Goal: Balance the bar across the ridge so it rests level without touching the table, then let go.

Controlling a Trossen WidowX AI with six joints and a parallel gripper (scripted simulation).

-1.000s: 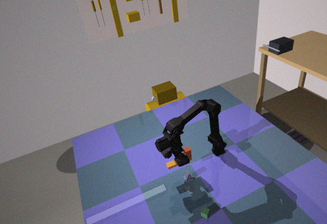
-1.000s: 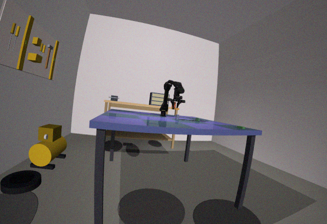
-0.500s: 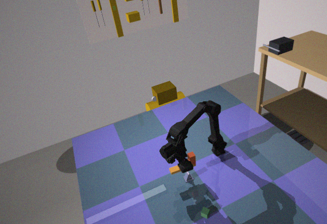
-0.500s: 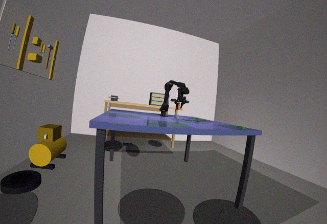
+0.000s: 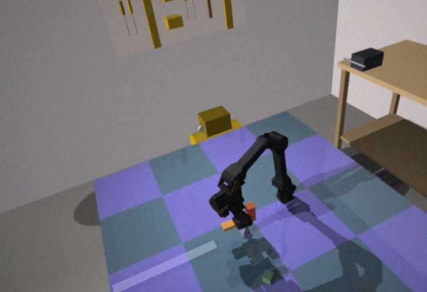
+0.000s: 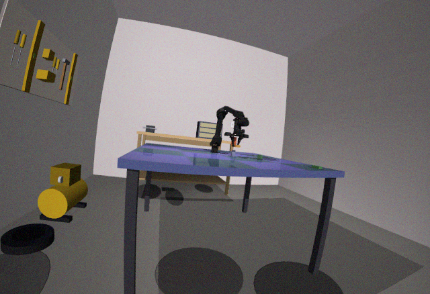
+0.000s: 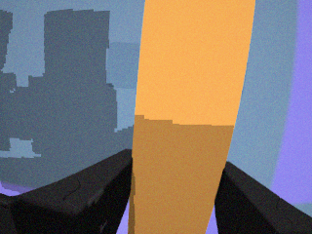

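The bar (image 5: 227, 225) (image 7: 192, 63) is orange, with a red block (image 5: 250, 210) (image 6: 234, 141) at its end nearer the arm's base. My gripper (image 6: 236, 142) (image 7: 175, 166) is shut on the bar, with a finger on each side of it. The ridge (image 5: 246, 232) (image 6: 233, 153) is a small grey wedge on the table, close below the gripper in the top and exterior views. In the exterior view a small gap shows between the red block and the ridge. The ridge is not visible in the wrist view. The gripper hides the bar's middle in the top view, so its exact tilt is unclear.
A green block (image 5: 268, 277) (image 6: 259, 156) stands on the checkered table (image 5: 131, 247) (image 6: 229, 172). Another green piece (image 6: 316, 167) lies nearer the table's right corner in the exterior view. A pale strip (image 5: 165, 267) runs along the table on the left in the top view.
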